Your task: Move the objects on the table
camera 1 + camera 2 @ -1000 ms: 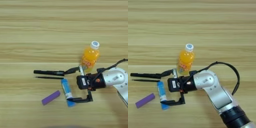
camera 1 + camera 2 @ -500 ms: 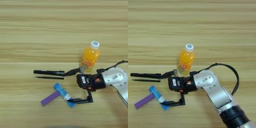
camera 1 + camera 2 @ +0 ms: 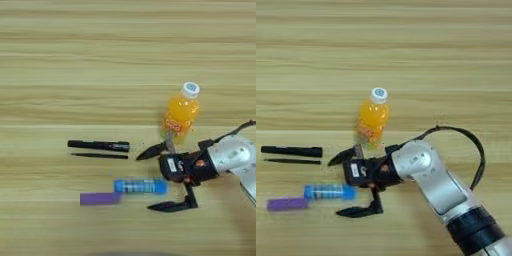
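Left eye view: the hand (image 3: 150, 180) is spread wide, empty, beside the blue glue stick (image 3: 139, 186).

pretty much the whole view was just tabletop. the table (image 3: 125, 45) was a wide light wooden surface, pale tan, with darker and lighter grain stripes running left to right across it. no walls, floor or windows showed anywhere, the wood went right out to every edge. light was soft and even, coming from above, so shadows on the wood were short and faint. there was a dim grey smudge at the very bottom edge, couldn't tell what it was.
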You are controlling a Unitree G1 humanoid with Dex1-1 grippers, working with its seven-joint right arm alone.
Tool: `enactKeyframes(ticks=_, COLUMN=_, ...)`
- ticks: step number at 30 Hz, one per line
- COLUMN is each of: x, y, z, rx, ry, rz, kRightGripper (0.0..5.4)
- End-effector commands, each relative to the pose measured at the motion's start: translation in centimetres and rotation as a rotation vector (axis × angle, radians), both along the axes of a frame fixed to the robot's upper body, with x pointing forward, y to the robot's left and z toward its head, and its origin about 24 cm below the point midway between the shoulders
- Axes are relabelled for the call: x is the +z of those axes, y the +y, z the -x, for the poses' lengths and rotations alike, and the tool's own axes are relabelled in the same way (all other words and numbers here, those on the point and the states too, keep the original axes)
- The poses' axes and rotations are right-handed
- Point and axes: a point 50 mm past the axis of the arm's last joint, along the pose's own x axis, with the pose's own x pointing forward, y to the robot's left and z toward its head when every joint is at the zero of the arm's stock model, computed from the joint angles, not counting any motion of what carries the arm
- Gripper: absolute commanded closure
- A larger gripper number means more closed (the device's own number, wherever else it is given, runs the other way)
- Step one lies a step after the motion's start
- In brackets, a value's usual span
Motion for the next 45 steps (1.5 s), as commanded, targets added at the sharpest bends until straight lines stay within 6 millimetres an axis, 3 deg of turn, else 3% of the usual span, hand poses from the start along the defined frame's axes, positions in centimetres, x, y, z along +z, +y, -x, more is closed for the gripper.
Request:
enactKeyframes(ticks=1, x=1.1, y=-1.3, z=-1.4, rx=-0.031, ry=-0.114, rz=0.086, kRightGripper=0.04)
enactKeyframes(ticks=12, x=0.4, y=-1.8, z=-1.0, rx=-0.027, ry=-0.055, rz=0.079, kRightGripper=0.04)
enactKeyframes(ticks=23, x=-0.5, y=-2.3, z=0.0, rx=0.019, ry=0.138, rz=0.041, kRightGripper=1.17)
enactKeyframes(ticks=45, x=-1.1, y=-2.3, z=-0.2, rx=-0.001, ry=0.147, rz=0.038, kRightGripper=2.98)
